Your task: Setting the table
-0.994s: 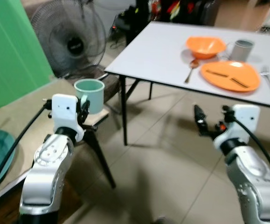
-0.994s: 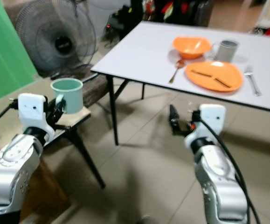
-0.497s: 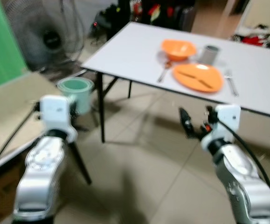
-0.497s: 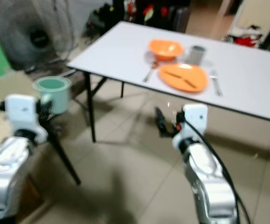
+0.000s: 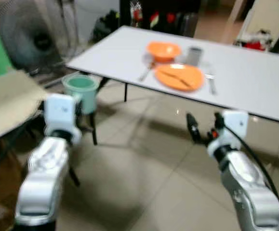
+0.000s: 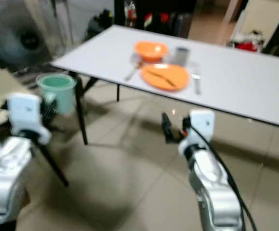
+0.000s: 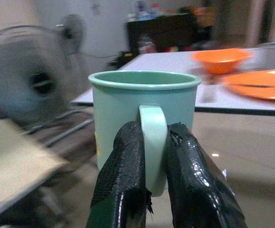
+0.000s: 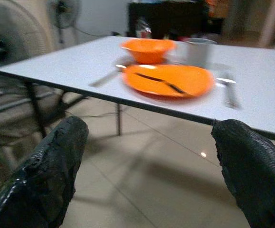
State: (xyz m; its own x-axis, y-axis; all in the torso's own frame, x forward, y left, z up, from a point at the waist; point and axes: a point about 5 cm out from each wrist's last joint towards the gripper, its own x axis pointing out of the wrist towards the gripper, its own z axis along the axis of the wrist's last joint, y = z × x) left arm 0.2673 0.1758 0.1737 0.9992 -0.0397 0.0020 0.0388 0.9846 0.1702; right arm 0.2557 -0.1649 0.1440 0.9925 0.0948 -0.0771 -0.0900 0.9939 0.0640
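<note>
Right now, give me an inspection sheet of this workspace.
Surface: white table, partly set.
Job's things: green mug; orange bowl, orange plate with a knife on it, grey cup, spoon, fork on the table.
Clutter: nothing seen on the table.
Grippers: left gripper shut on the mug's handle; right gripper open, holding nothing.
Cables: black cable along the right arm.
Surroundings: tiled floor, fan, dark shelving behind.

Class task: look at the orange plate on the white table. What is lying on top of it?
A table knife lies across the orange plate, best seen in the right wrist view. Motion blur hides finer detail, and whatever is under the plate is covered.
</note>
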